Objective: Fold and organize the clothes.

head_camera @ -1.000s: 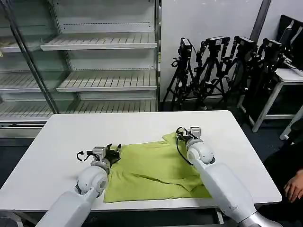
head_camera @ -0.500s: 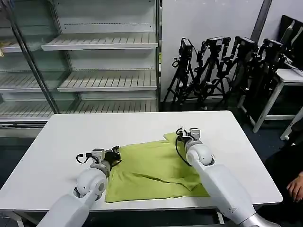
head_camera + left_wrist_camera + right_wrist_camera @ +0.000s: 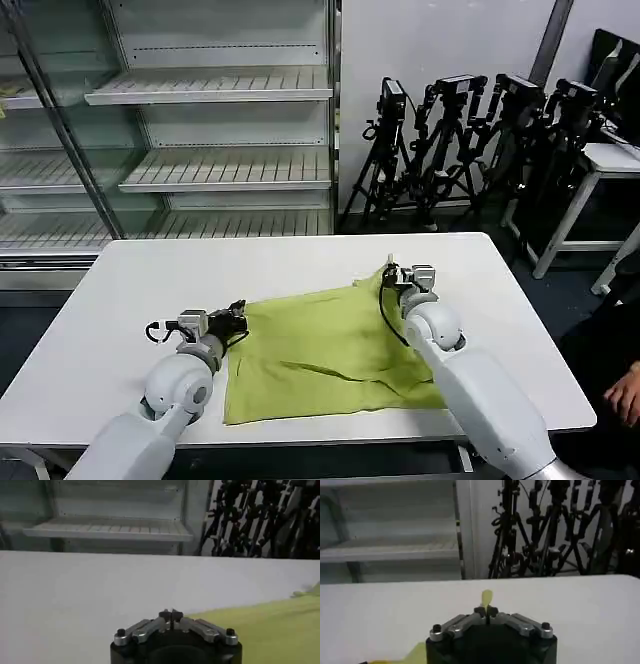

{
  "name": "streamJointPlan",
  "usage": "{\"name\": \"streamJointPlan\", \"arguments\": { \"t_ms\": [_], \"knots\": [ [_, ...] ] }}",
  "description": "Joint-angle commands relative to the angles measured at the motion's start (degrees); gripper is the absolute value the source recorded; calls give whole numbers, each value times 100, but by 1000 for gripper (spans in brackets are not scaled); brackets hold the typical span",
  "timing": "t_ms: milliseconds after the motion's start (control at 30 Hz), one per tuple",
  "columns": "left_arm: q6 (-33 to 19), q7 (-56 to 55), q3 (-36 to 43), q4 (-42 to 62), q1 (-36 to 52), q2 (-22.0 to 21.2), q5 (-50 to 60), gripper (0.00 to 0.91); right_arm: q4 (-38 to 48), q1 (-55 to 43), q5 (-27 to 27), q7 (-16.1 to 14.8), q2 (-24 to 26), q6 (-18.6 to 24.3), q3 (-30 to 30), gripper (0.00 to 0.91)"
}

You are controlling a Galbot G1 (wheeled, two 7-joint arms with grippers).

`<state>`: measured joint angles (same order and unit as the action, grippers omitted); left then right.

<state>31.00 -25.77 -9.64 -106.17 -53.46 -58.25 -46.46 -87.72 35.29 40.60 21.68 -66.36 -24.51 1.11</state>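
On the table (image 3: 130,280) lies the shirt (image 3: 320,350). Left gripper (image 3: 237,311) pinches its 9 o'clock edge. Right gripper (image 3: 390,271) pinches its 1 o'clock corner

Head camera looks forward and down over the flat white worktop (image 3: 300,262); both wrist cameras skim low across it toward the metal shelves (image 3: 107,529).

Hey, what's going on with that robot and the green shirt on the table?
The robot has a lime-green T-shirt spread on the white table, working on folding it. The left gripper sits shut at the shirt's left far corner. The right gripper, also shut, pinches a bit of the shirt's fabric at the right far corner, a sliver poking above its fingertips. No fold is finished yet.
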Motion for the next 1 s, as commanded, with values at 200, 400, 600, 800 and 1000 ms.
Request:
{"name": "streamJointPlan", "arguments": {
  "t_ms": [200, 400, 600, 800, 1000],
  "knots": [
    [-39, 84, -424, -1089, -914, 267, 124, 30, -1838, 1491, -517, -188, 444, 200, 719, 0],
    [-40, 132, -494, -1449, -1281, 358, 284, 30, -2454, 2375, -706, -310, 608, 208, 1193, 0],
    [-40, 219, -502, -1804, -1663, 379, 605, 30, -3166, 3384, -878, -429, 789, 210, 1665, 0],
    [-22, 282, -514, -2078, -2119, 398, 865, 30, -3531, 4142, -1048, -501, 779, 248, 2096, 0],
    [11, 474, -594, -2078, -2529, 374, 1392, 30, -3467, 4623, -1359, -519, 552, 299, 2232, 0]
  ]
}}
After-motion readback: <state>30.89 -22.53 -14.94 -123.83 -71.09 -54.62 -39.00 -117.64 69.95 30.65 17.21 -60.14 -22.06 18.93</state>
